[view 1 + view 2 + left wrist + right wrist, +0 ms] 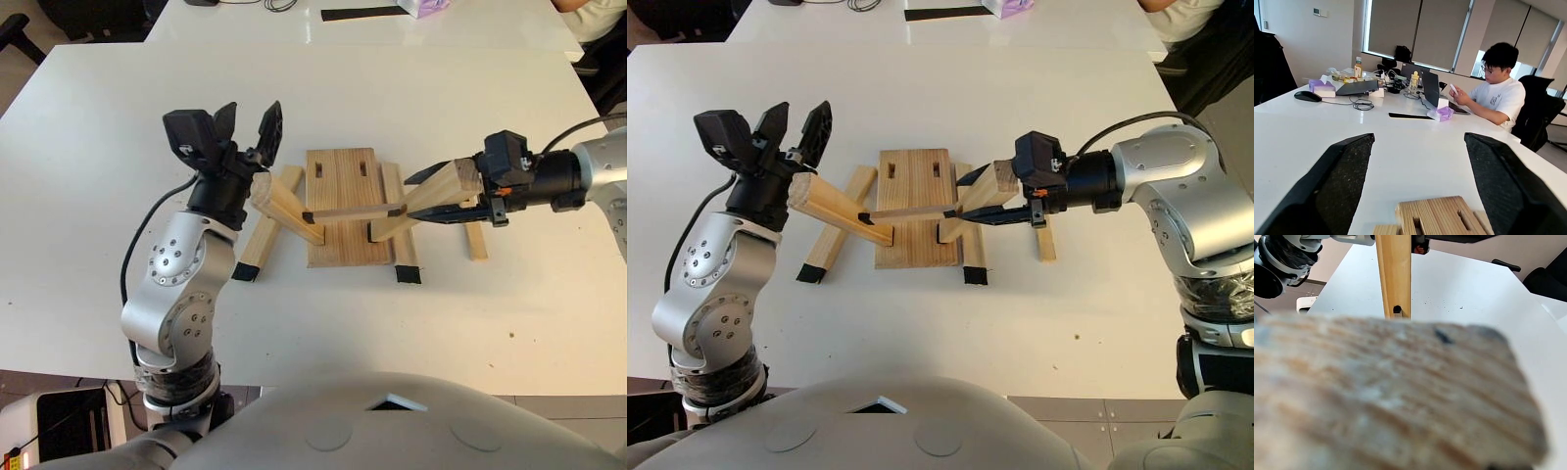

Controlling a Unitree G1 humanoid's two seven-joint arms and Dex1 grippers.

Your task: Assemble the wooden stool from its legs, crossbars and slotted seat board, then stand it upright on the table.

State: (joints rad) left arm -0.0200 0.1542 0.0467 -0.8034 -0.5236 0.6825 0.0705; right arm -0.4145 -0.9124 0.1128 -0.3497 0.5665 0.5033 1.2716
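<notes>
while your right gripper (412, 199) clamps one wooden leg (446, 186) above the table (98, 147), a thin crossbar (353, 211) links it to a second leg (289, 210) just beside your left gripper (253, 111), which is spread wide and grasps nothing. the slotted seat board (338, 247) lies flat beneath, with spare legs (263, 235) either side.

Pale unfinished wood seat board (341, 237), wooden legs (261, 245) with matt black ends, smooth glossy white table (118, 147).
</notes>
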